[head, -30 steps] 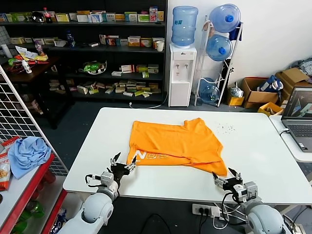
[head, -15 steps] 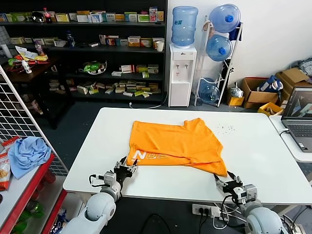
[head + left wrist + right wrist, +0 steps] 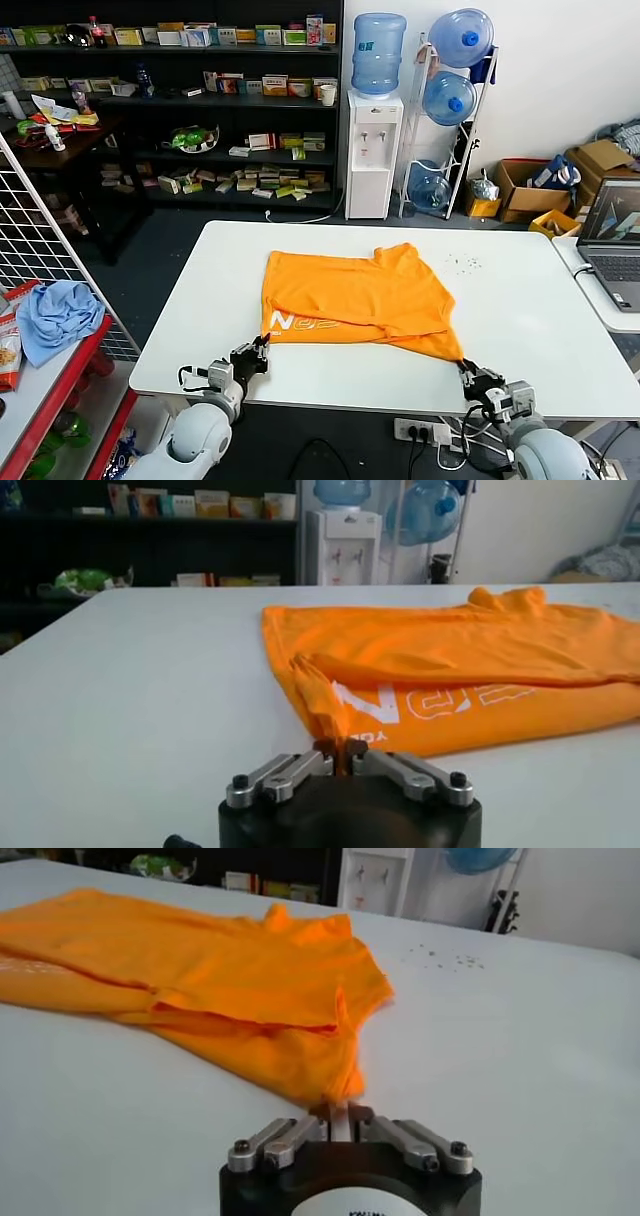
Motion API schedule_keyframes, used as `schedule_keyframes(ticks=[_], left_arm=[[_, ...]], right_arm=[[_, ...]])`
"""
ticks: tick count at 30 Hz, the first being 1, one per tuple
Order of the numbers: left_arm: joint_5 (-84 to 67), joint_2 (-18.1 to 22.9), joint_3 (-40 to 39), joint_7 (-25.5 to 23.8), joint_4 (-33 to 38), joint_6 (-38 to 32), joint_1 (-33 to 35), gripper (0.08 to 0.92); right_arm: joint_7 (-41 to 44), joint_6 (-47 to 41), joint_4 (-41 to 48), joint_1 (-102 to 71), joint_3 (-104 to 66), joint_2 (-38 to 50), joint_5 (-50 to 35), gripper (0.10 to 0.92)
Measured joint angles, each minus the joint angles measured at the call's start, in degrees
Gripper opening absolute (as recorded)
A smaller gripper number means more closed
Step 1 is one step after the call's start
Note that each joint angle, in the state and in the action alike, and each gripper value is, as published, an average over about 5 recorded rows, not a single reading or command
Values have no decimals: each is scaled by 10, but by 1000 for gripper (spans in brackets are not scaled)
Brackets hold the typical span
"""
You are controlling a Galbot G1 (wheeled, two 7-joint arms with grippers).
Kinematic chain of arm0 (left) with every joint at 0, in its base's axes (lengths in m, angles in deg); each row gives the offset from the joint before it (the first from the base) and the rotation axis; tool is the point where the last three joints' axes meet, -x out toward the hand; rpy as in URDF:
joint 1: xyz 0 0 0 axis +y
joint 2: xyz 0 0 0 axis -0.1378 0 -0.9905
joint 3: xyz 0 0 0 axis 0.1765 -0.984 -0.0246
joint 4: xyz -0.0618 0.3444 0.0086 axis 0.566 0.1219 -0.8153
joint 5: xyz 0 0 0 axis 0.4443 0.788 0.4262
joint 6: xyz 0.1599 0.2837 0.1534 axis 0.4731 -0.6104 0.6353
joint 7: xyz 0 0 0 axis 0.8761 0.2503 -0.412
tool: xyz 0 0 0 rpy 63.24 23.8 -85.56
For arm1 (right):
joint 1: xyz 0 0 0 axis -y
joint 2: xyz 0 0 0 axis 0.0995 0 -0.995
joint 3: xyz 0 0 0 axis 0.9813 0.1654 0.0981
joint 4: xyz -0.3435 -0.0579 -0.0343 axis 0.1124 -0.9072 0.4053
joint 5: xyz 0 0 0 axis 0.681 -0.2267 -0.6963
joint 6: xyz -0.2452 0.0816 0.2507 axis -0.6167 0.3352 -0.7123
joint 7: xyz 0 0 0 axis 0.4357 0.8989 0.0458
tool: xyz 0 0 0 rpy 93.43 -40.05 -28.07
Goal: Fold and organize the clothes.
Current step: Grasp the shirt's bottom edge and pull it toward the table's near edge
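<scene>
The orange T-shirt (image 3: 360, 295) lies partly folded on the white table (image 3: 530, 300), with its white lettering (image 3: 310, 322) facing up near the front left. My left gripper (image 3: 258, 350) is at the table's near edge, shut on the shirt's near left corner; the left wrist view shows the gripper (image 3: 340, 748) with fabric (image 3: 450, 660) pinched between its fingertips. My right gripper (image 3: 470, 372) is at the near edge too, shut on the shirt's near right corner. In the right wrist view the gripper (image 3: 340, 1110) holds the tip of the shirt (image 3: 230, 968).
A laptop (image 3: 615, 240) sits on a side table at the right. A light blue cloth (image 3: 55, 315) lies on a red shelf at the left, beside a wire rack. A water dispenser (image 3: 373, 150) and stocked shelves stand behind the table.
Both grippers went from open beside the shirt's near corners to shut on them. Both have drawn back toward the near edge, and the near corners have stretched after them.
</scene>
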Motion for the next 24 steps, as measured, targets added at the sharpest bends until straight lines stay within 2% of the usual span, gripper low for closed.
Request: schedule_keyframes(ticks=[10,13,24], left_arm=[[-13,-30,7,8,51,10,39,107],[-13,-34,7,7,60,10,46,107],[-8,-39,3,6,74,10,60,107]], right_arm=[[-8,16,-14,-20,-6,3,4,131],[-12,30,-14,-18,-5,-3,3,187],[-21,81,-9,-2,-1,-22,-17,506]])
